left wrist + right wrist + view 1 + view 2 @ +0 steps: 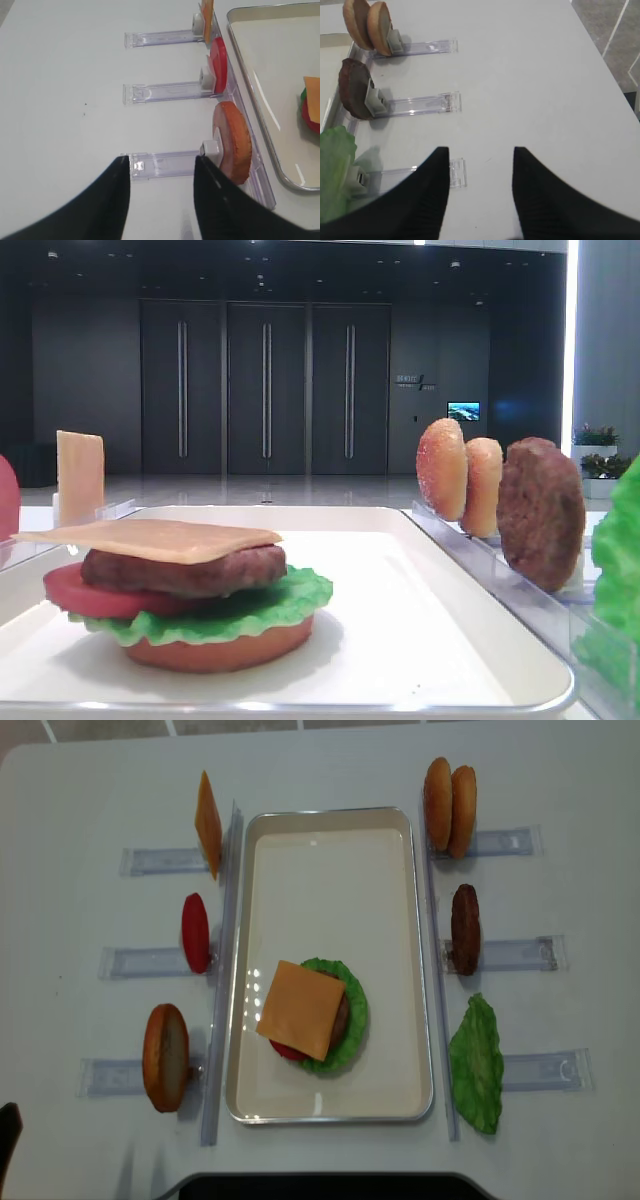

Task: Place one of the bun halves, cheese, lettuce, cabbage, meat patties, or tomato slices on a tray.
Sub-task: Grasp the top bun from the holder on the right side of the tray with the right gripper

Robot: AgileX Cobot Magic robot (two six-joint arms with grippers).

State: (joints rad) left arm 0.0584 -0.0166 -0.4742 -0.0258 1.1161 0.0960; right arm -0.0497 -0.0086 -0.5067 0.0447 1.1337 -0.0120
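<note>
The white tray [330,830] holds a stack: bun base, lettuce [250,612], tomato, patty and a cheese slice [300,1008] on top. Two speckled bun halves [449,806] stand in the far right rack, a meat patty [465,928] in the middle one and a lettuce leaf [477,1065] in the near one. On the left stand a cheese slice [207,823], a tomato slice [195,932] and another bun piece [165,1057]. My right gripper [481,150] is open and empty over bare table right of the lettuce rack. My left gripper [161,159] is open and empty, left of the bun piece [232,142].
Clear plastic slotted racks [520,953] stick outward from both long sides of the tray, and a clear rail [222,970] runs along each side. The table edge and floor show at the upper right in the right wrist view.
</note>
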